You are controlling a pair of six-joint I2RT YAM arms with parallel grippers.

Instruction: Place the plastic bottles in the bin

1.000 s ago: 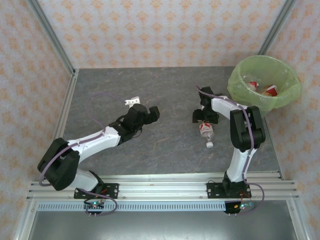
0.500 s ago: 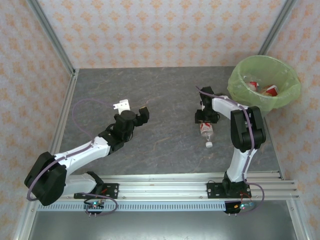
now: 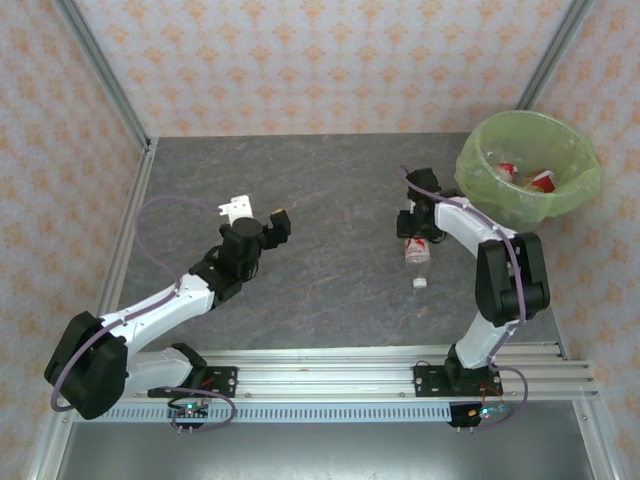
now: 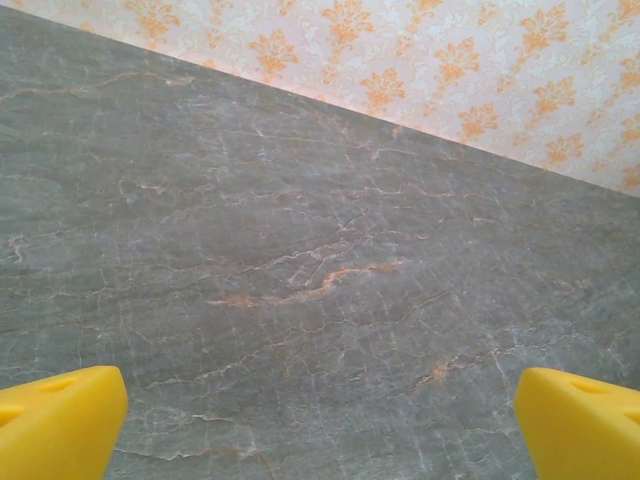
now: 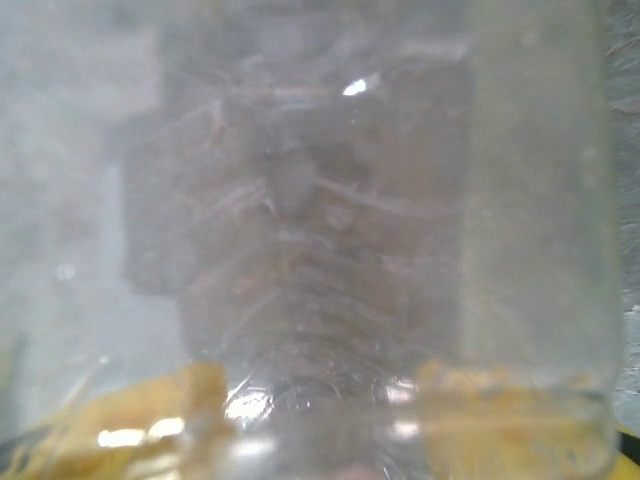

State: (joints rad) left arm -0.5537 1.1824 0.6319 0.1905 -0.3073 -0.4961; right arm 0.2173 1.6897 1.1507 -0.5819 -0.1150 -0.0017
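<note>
A clear plastic bottle (image 3: 416, 255) with a red-white label and a white cap (image 3: 420, 283) lies right of the table's middle, cap toward the near edge. My right gripper (image 3: 417, 225) is shut on its far end. In the right wrist view the bottle's clear body (image 5: 320, 200) sits blurred and very close between the yellow fingers (image 5: 510, 410) of my right gripper (image 5: 320, 425). The bin (image 3: 478, 165), lined with a lime-green bag, stands at the back right with other bottles (image 3: 543, 180) inside. My left gripper (image 3: 255, 213) hovers open over the left-middle of the table, its yellow fingertips (image 4: 60, 420) wide apart over bare stone, nothing between them.
Grey marbled tabletop (image 3: 330, 200) with patterned walls behind and at both sides. A metal frame post (image 3: 100, 70) runs along the left edge, and the rail (image 3: 330, 375) carrying the arm bases lies at the near edge.
My right gripper has closed on the bottle, which shifted slightly toward the far right. My left arm has pulled back and to the left, still open.
</note>
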